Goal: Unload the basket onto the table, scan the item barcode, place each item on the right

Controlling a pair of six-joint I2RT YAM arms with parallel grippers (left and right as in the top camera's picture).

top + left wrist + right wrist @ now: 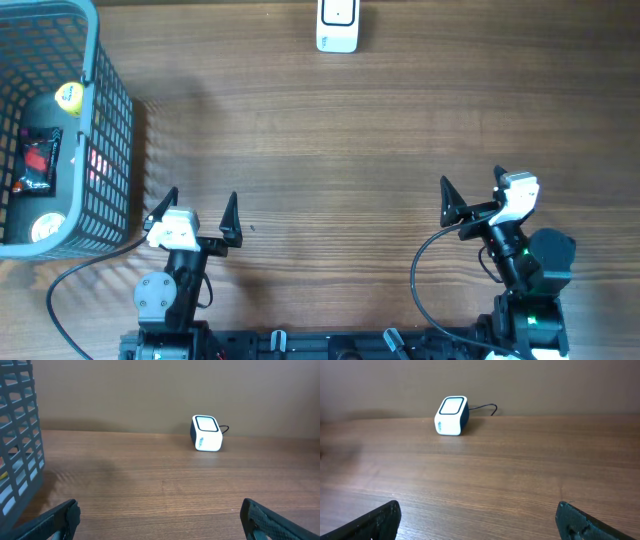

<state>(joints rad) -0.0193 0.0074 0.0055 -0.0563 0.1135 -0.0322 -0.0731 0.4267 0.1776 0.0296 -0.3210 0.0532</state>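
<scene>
Black left fingers [232, 220] spread wide, right fingers [448, 203] likewise, both raised over table [330, 150]

Wooden table [330, 150]; grey-blue mesh basket [110, 130] standing at its left edge

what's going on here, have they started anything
Nothing is being handled yet. Both arms sit at the near edge of the wooden table, the left gripper and right gripper open and empty. The items to scan, including a red and black packet, lie in the blue-grey basket on the robot's left, and the white barcode scanner stands at the far edge.
</scene>
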